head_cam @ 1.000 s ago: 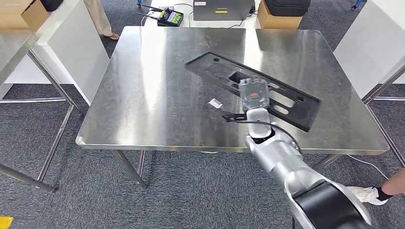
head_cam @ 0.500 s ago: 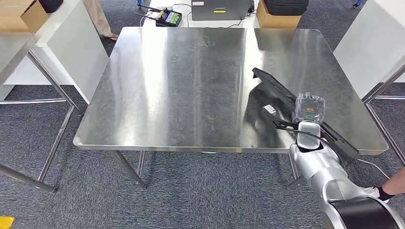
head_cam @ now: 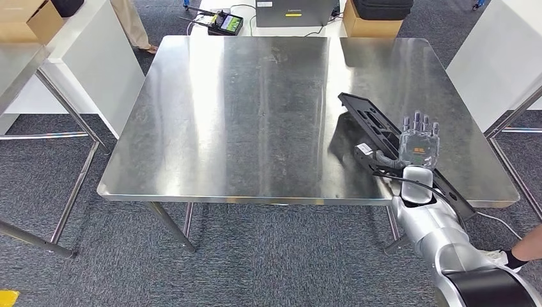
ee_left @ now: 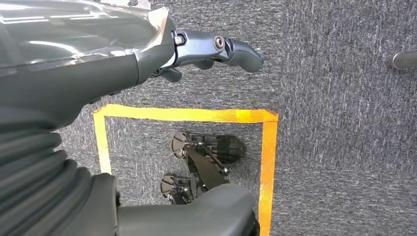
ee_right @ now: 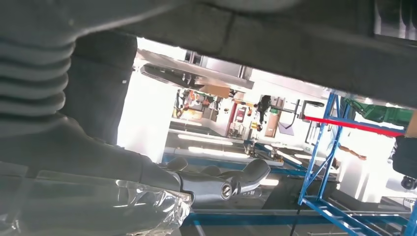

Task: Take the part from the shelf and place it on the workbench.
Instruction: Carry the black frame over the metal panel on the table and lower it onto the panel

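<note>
Over the floor, away from the workbench (head_cam: pixel 255 96), left hand (ee_left: pixel 211 51) idle — fingers loosely spread, holding nothing. At the workbench's right front corner, black part (head_cam: pixel 377 137) propped at a slant, near end overhanging the edge. Right hand (head_cam: pixel 420 142) upright against it, fingertips (head_cam: pixel 417 119) fanned, thumb out to the left on top — grip hard to confirm. Best to lower the raised side slowly, slide inward until fully supported, then release.

silver arm (head_cam: pixel 431 227), black cable (head_cam: pixel 427 185), plastic-wrapped hand (head_cam: pixel 418 146)
</note>
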You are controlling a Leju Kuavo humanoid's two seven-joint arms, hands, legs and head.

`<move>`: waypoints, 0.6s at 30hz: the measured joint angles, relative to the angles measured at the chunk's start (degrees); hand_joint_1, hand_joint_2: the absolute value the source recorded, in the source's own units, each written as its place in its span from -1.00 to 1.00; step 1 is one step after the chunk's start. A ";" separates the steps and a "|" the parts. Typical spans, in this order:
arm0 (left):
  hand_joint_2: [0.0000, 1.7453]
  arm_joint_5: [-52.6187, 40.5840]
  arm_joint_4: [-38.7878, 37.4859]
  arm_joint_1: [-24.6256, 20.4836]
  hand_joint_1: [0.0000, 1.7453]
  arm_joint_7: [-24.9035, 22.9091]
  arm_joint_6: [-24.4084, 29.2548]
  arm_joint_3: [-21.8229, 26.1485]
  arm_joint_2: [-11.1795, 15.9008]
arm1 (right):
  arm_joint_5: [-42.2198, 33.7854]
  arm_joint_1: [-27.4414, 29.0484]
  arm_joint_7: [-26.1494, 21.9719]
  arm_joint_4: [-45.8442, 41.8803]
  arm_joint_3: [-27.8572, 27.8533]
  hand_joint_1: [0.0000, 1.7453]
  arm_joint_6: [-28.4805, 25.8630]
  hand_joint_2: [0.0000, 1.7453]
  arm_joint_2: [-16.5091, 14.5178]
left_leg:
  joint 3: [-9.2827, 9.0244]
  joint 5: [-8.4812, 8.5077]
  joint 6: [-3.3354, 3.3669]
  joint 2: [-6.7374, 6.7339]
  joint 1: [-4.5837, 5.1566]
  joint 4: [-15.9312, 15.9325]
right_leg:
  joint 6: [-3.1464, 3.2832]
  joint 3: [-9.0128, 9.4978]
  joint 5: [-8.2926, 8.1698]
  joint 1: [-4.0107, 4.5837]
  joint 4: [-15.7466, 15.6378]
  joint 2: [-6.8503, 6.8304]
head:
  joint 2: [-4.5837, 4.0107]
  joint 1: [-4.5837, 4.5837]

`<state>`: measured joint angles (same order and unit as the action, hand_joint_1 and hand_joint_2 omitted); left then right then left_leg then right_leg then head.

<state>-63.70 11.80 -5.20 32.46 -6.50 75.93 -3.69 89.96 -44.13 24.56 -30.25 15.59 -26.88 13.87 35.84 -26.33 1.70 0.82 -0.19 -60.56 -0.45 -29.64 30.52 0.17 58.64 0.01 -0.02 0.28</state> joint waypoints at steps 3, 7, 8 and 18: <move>-1.00 -0.07 0.00 -0.02 -1.00 -0.05 0.08 -0.04 0.00 | 0.00 0.00 -0.05 0.00 -0.02 -1.00 -0.14 -1.00 0.08 | 0.00 0.00 0.00 0.00 0.01 0.00 | 0.00 0.00 0.00 0.00 0.00 0.00 | 0.00 -0.01; -1.00 -0.15 0.00 -0.06 -1.00 -0.08 0.31 -0.11 0.00 | 0.00 0.00 -0.06 0.01 -0.03 -1.00 -0.43 -1.00 0.10 | 0.00 0.00 0.00 0.00 0.02 0.00 | 0.00 0.01 0.00 -0.01 0.00 0.00 | 0.00 -0.01; -1.00 -0.24 0.00 -0.07 -1.00 -0.11 0.46 -0.12 0.00 | 0.00 0.00 -0.07 0.02 -0.03 -1.00 -0.68 -1.00 0.11 | 0.00 0.00 0.00 0.00 0.02 0.00 | 0.00 0.01 0.00 -0.01 0.00 0.00 | 0.00 -0.01; -1.00 -0.57 0.00 -0.27 -1.00 -0.38 1.18 -0.17 0.00 | 0.00 -0.01 -0.67 0.67 -0.06 -1.00 -3.39 -1.00 0.08 | 0.00 0.00 0.00 0.01 0.02 0.00 | 0.00 0.02 0.00 -0.01 0.00 0.00 | 0.00 0.00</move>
<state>-64.27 11.80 -5.46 32.08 -5.32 75.76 -3.69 89.96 -44.14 23.89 -29.58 15.53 -30.27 13.96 35.84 -26.33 1.70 0.83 -0.17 -60.56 -0.45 -29.62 30.52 0.16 58.64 0.00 -0.02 0.28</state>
